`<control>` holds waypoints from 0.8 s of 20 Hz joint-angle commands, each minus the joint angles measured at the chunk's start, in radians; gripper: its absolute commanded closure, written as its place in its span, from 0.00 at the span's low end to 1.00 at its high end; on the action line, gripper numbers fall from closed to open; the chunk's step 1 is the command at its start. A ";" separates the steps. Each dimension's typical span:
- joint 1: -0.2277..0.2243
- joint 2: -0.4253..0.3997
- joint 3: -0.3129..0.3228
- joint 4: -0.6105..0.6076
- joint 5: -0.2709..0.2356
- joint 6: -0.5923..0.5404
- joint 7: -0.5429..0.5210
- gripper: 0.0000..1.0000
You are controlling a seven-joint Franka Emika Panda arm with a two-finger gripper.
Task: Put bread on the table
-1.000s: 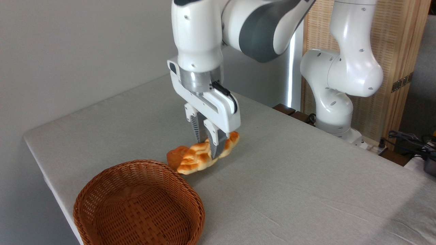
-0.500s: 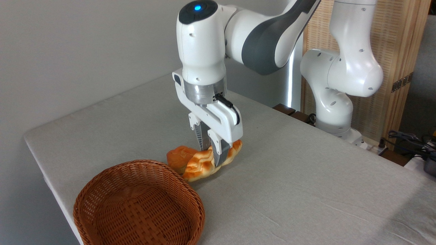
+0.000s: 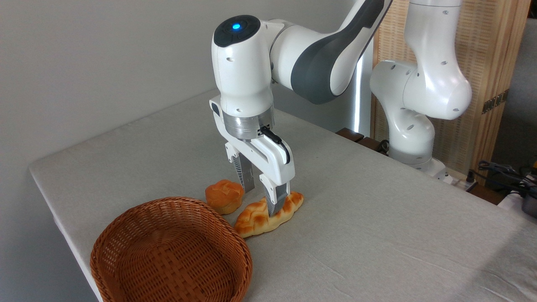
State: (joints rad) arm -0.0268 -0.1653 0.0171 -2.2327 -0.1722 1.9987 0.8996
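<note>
One braided golden bread (image 3: 268,213) lies on the table (image 3: 377,218); claw (image 3: 261,198) spread apart — gripping nothing.

The basket (image 3: 170,251) runs off the bottom edge (at 6 o'clock); a finger (image 3: 277,198) hides the bread's (image 3: 268,214) middle.

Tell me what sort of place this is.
Probably a robotics lab or test room: a robot arm mounted by a cloth-covered table, toy-like bread and a wicker basket, cables at the right.

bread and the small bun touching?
Apart. The camera view shows a strip of grey table between the bread and the bun.
</note>
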 commanded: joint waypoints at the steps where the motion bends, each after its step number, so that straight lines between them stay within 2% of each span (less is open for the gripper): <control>1: -0.004 -0.008 0.003 0.001 -0.007 0.012 0.019 0.00; 5: -0.004 -0.019 0.003 0.054 0.040 0.052 0.016 0.00; 10: -0.002 0.006 0.014 0.152 0.031 0.101 -0.025 0.00; 13: -0.004 0.093 0.000 0.260 0.040 0.098 -0.189 0.00; 16: -0.004 0.171 -0.031 0.362 0.040 0.097 -0.266 0.00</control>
State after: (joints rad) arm -0.0264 -0.0978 0.0078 -1.9969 -0.1468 2.0963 0.7298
